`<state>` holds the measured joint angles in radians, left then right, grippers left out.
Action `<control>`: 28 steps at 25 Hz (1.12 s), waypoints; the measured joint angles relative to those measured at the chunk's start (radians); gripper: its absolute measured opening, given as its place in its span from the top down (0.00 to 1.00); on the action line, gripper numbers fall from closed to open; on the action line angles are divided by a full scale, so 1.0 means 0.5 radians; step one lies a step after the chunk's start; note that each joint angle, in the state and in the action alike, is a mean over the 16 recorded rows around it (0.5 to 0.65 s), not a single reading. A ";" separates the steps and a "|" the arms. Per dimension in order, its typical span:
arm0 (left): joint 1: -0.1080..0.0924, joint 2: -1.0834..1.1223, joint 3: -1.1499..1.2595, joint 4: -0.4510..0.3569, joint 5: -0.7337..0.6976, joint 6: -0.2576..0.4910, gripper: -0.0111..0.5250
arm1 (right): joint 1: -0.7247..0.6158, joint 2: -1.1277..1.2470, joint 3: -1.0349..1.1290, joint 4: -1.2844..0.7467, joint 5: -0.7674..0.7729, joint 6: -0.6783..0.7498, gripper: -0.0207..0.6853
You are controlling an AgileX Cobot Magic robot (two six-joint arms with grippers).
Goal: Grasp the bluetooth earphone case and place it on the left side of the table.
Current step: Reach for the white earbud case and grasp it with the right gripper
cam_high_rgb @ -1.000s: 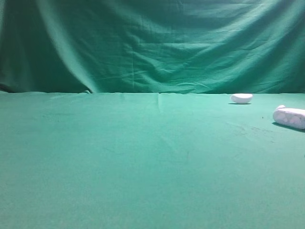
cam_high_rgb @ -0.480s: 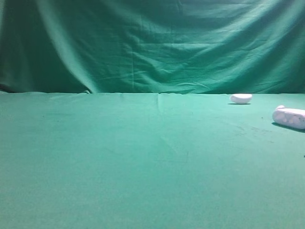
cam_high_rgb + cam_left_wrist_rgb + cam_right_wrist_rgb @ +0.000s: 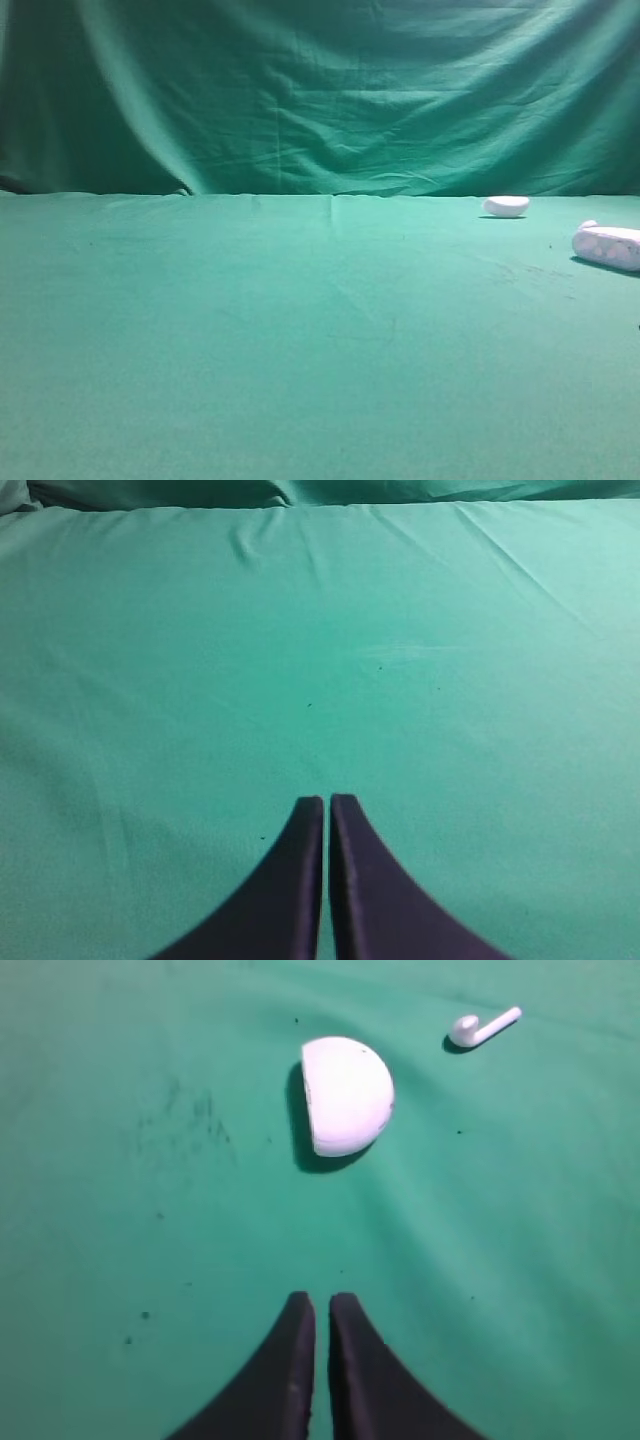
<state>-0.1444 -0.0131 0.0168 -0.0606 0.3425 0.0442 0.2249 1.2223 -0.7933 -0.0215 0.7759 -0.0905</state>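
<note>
White bluetooth earphone case (image 3: 608,246) on green table (image 3: 250,330), no legible writing

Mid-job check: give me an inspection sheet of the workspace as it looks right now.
Surface: table, green cloth, slightly creased, a few dark specks on the right.
Job's things: case lies on the table's right side, cut off by the frame edge, not grasped.
Clutter: white dome piece behind the case, apart from it; earbud lying near the dome.
Grippers: left gripper fingers together over bare cloth, holding nothing; right gripper fingers nearly together, short of the dome, holding nothing.
Cables: nothing seen.
Surroundings: draped green backdrop behind the table.
</note>
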 joint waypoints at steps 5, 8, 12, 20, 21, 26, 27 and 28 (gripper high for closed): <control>0.000 0.000 0.000 0.000 0.000 0.000 0.98 | 0.096 0.360 -0.170 -0.157 -0.029 0.185 0.54; 0.000 0.000 0.000 0.000 0.000 0.000 0.98 | 0.111 0.547 -0.264 -0.204 -0.053 0.270 0.37; 0.000 0.000 0.000 0.000 0.000 0.000 0.98 | 0.113 0.764 -0.383 -0.239 -0.073 0.366 0.19; 0.000 0.000 0.000 0.000 0.000 0.000 0.98 | 0.113 1.079 -0.552 -0.291 -0.072 0.471 0.15; 0.000 0.000 0.000 0.000 0.000 0.000 0.98 | 0.113 1.105 -0.564 -0.294 -0.072 0.474 0.16; 0.000 0.000 0.000 0.000 0.000 0.000 0.98 | 0.113 1.194 -0.600 -0.302 -0.073 0.479 0.25; 0.000 0.000 0.000 0.000 0.000 0.000 0.98 | 0.113 1.204 -0.602 -0.304 -0.074 0.479 0.28; 0.000 0.000 0.000 0.000 0.000 0.000 0.98 | 0.113 1.212 -0.604 -0.305 -0.075 0.480 0.30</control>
<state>-0.1444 -0.0131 0.0168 -0.0606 0.3425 0.0442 0.2813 1.8284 -1.0953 -0.1741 0.7382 0.1493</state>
